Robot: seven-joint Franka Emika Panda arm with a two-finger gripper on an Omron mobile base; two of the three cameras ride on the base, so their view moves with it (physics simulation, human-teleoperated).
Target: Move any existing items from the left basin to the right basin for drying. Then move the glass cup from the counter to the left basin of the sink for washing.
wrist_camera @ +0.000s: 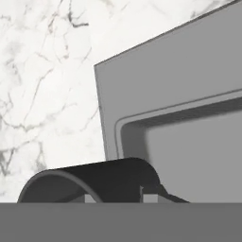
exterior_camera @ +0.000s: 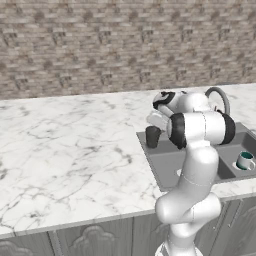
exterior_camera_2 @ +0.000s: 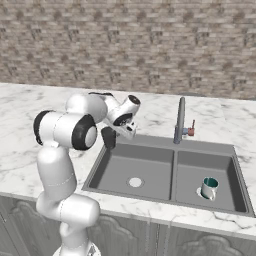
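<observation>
the gripper is clamped on the cup, a small near-black tumbler with a smooth curved wall and a thin round rim; one finger tip presses its side in the hand view. in the base views the cup hangs upright and tapered, held off the surface at the sink's left edge, about over the rim where marble meets metal; whether it is already over the left basin i cannot tell.

the sink is a sunken matte grey rectangle with rounded inner corners, split by a thin divider. the left basin is the wider one, flat-bottomed, with a pale round drain. the right basin is narrower and holds a teal-and-white mug standing upright on its floor. a slim chrome faucet rises behind the divider, with a small red lever at its side.

the counter is a broad white marble slab with fine grey veins, glossy and flat, over grey panelled cabinet doors. behind it runs a rough brick wall in mottled brown and grey.
</observation>
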